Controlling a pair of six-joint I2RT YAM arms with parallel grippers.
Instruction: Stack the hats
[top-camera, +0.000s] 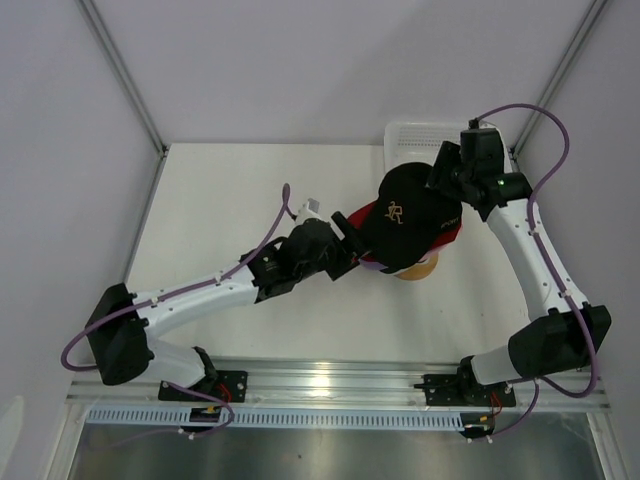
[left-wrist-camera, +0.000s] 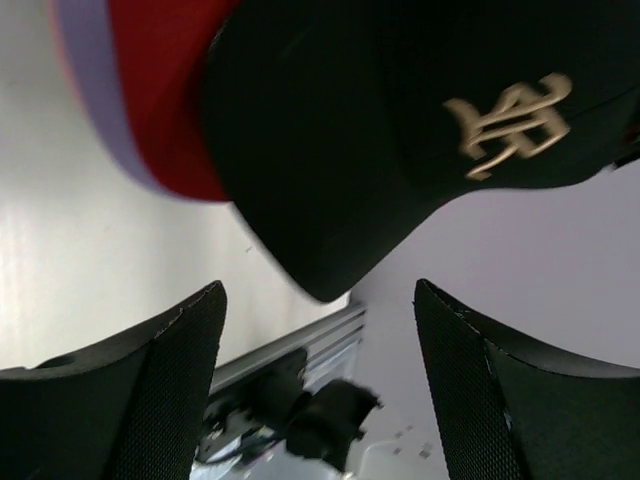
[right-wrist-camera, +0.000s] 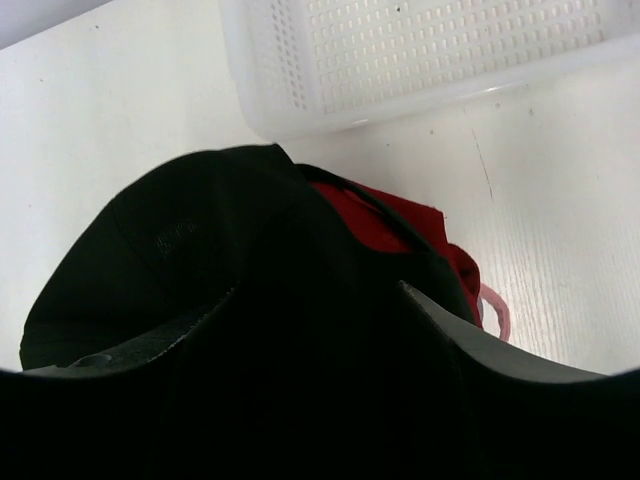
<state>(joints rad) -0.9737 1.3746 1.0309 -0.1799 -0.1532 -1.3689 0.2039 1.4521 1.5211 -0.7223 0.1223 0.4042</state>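
Observation:
A black cap (top-camera: 405, 212) with a gold logo sits on top of a stack of hats on a round wooden stand (top-camera: 418, 271). A red cap (top-camera: 452, 234) and a lavender brim (top-camera: 372, 266) show beneath it. My left gripper (top-camera: 349, 246) is open and empty just left of the brims. In its wrist view its fingertips (left-wrist-camera: 318, 290) sit below the black cap (left-wrist-camera: 330, 130), red cap (left-wrist-camera: 160, 90) and lavender brim (left-wrist-camera: 90, 80). My right gripper (top-camera: 440, 187) is at the cap's back. Its jaws (right-wrist-camera: 318, 290) stand wide apart around the black cap (right-wrist-camera: 170, 250), with red (right-wrist-camera: 370, 215) and pink (right-wrist-camera: 495, 312) fabric under it.
A white plastic mesh basket (top-camera: 410, 135) stands at the back right, just behind the stack, and shows in the right wrist view (right-wrist-camera: 420, 50). White walls enclose the table on three sides. The aluminium rail with the arm bases runs along the near edge.

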